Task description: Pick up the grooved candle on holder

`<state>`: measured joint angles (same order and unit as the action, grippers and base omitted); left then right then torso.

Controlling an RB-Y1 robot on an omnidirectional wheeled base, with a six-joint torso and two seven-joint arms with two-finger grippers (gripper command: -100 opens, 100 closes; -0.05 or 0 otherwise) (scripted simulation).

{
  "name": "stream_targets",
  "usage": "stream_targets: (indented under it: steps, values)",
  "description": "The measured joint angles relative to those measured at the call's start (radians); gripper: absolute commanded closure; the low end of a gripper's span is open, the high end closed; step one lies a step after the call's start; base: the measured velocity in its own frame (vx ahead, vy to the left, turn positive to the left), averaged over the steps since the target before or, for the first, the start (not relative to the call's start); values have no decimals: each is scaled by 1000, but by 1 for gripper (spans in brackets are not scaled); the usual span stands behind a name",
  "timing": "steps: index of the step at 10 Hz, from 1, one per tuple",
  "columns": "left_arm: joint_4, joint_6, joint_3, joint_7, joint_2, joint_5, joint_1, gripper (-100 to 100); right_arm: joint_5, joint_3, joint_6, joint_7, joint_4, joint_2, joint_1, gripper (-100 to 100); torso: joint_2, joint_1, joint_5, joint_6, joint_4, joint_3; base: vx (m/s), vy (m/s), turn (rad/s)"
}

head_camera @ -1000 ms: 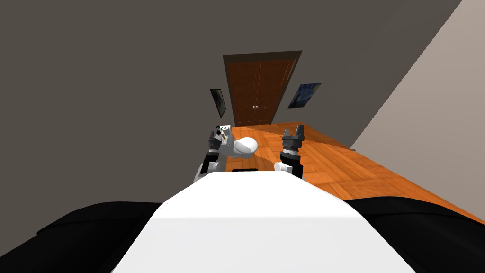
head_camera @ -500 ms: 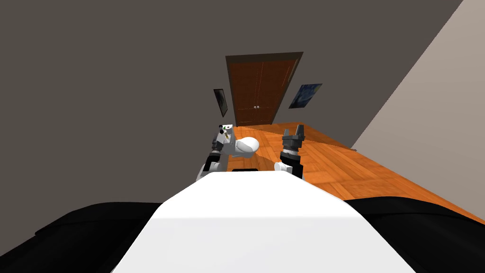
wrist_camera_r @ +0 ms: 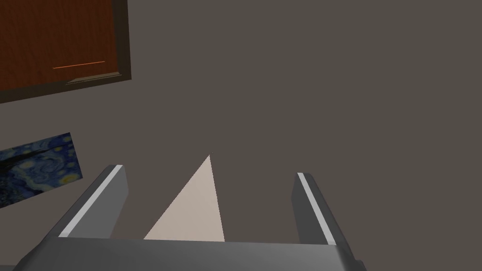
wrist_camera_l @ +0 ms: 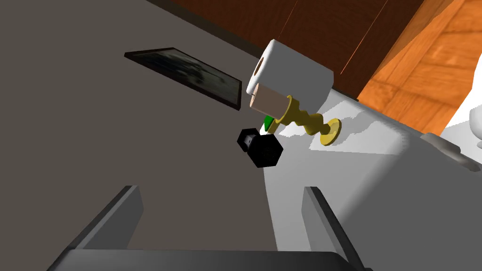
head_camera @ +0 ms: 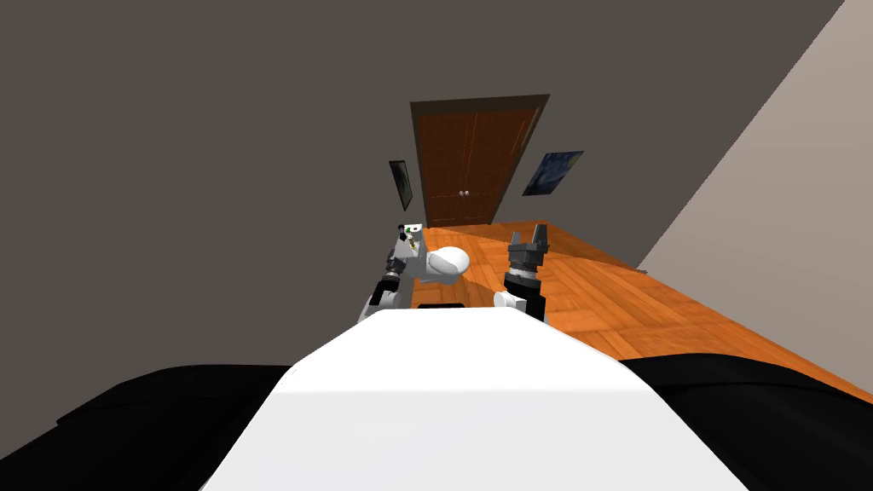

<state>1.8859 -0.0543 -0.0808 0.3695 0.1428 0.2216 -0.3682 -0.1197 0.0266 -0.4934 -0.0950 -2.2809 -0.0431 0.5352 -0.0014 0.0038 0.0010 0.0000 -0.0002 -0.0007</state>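
Left pincer [wrist_camera_l: 220, 189] was spread wide and empty, and over the last second it had crept down and to the right toward the wall-side edge of the white toilet tank. Nearest the fingers sat a black hex-shaped thing [wrist_camera_l: 263, 149]. Just past it stood the pale candle [wrist_camera_l: 268, 99] on its yellow holder [wrist_camera_l: 308, 123], right beside a white roll [wrist_camera_l: 296, 75]. So closer, but nothing grabbed yet, I reckon. Right pincer [wrist_camera_r: 208, 171] hung open too, off to the side, and hadn't budged.
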Motion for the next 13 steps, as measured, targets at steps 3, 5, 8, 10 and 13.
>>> stream_targets:
  steps: [3,5,8,10,13]
  values:
    - [-30,56,-3,26,-8,48,10,-100,0,0,0,0,0,0,0,0,-3,-3,-1,0,-1,-2,84,18,40]
    - [-52,102,-8,42,-20,91,21,-100,0,0,0,0,0,0,0,0,-7,-3,-1,0,-2,-4,126,12,36]
    - [-76,149,-14,61,-32,143,36,-100,0,0,0,0,0,0,0,0,-6,-4,-1,0,-1,-4,122,-3,31]
    - [-92,186,-19,77,-49,183,51,-100,0,0,0,0,0,0,0,0,-11,-5,-1,0,-2,-6,190,-11,3]
    - [-100,204,-22,86,-74,203,66,0,0,0,0,0,0,0,0,0,-6,-4,-1,0,-2,-4,95,2,-9]
